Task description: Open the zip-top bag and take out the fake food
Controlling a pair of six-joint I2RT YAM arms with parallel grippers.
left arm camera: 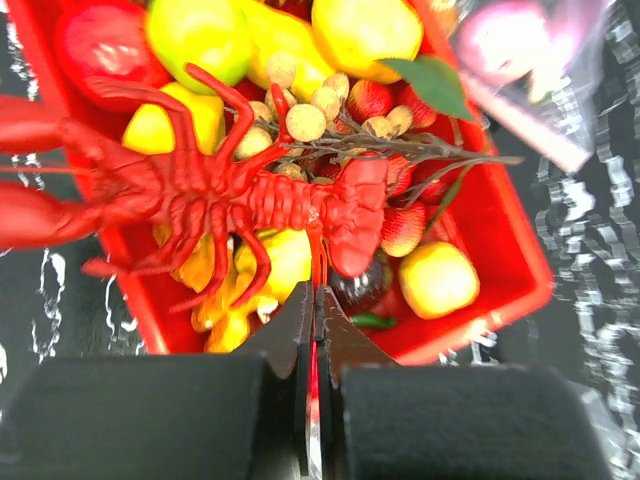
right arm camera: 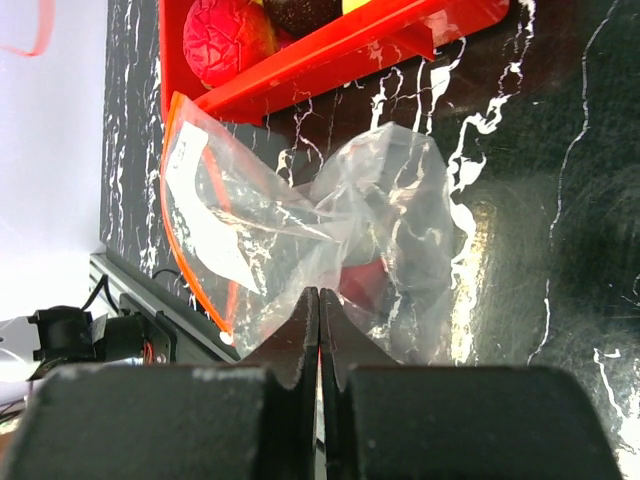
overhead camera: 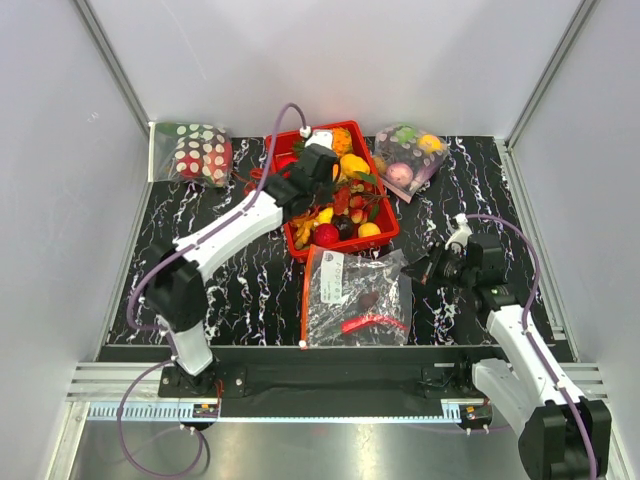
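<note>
Clear crinkly plastic of the zip-top bag [overhead camera: 385,285] lies flat on the table [overhead camera: 250,290], just in front of the red basket [overhead camera: 340,251]. The red chili [overhead camera: 372,323] and a dark ball [overhead camera: 368,298] are inside the bag. The right gripper [right arm camera: 318,300] sits at the bag's right edge with its jaws pressed together; whether any film is pinched between them cannot be told. The left gripper [left arm camera: 313,300] is over the basket, well away from the bag. It is clamped on a thin red part of the lobster [left arm camera: 270,200], which stretches across the fruit [left arm camera: 200,35]. The lobster's front end is cut off at the left of the wrist view, and the bag's label [overhead camera: 327,270] is unreadable.
</note>
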